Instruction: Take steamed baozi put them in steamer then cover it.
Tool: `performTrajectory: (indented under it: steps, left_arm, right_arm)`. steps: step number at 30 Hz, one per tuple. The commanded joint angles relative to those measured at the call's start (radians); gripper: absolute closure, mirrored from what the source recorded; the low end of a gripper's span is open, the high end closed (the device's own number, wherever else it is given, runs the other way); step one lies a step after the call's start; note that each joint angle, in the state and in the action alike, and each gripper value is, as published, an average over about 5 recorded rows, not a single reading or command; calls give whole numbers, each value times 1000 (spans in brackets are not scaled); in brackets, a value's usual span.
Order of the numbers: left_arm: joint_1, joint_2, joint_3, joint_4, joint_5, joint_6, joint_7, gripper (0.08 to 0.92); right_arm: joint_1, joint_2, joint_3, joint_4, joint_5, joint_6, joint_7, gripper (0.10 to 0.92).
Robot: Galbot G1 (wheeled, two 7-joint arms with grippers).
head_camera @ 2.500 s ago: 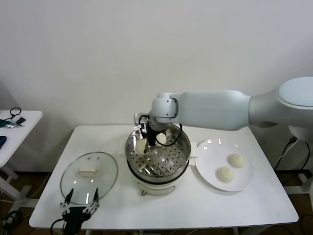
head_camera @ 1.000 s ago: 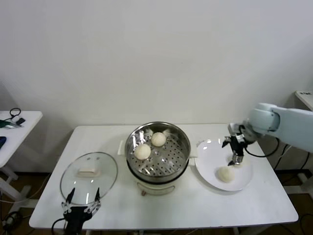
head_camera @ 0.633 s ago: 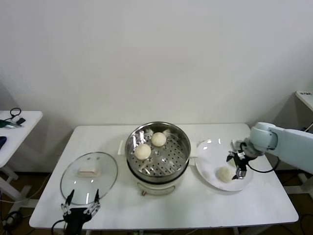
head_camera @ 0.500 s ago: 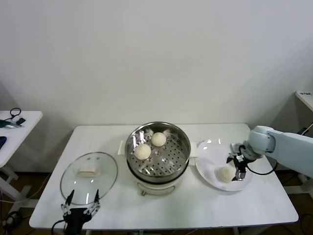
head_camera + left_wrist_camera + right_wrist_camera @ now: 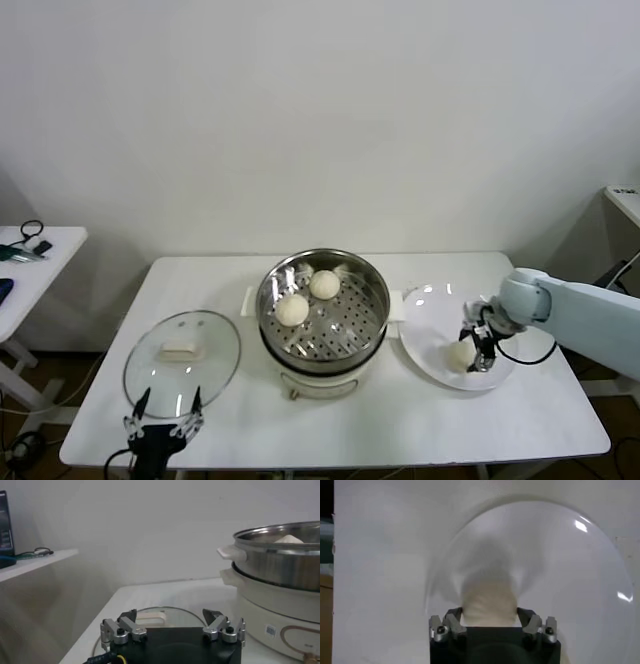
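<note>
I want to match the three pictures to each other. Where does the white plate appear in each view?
Head view: the white plate lies on the table's right part, beside the steamer; the right hand is over it at a baozi.
Left wrist view: not in it.
Right wrist view: the plate fills most of the picture, under the right hand.
Shared landmark: that baozi at the right hand.

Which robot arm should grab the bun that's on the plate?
The right one, probably. Its end effector is already down around the bun on the white plate. The left end effector waits far off by the lid.
</note>
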Motion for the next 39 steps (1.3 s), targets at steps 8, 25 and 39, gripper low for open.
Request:
performTrajectory:
  steps: [8, 25, 39]
  left_arm:
    - [5, 6, -3, -4, -1, -3, -2, 177]
    - [11, 11, 5, -8, 8, -2, 0, 177]
    - [8, 2, -14, 11, 2, -16, -9, 177]
  right_arm:
    - [440, 52, -256, 69, 52, 135, -75, 343]
    - [874, 486, -267, 376, 20, 581, -91, 341]
    - [531, 599, -283, 320, -305, 658, -3, 340]
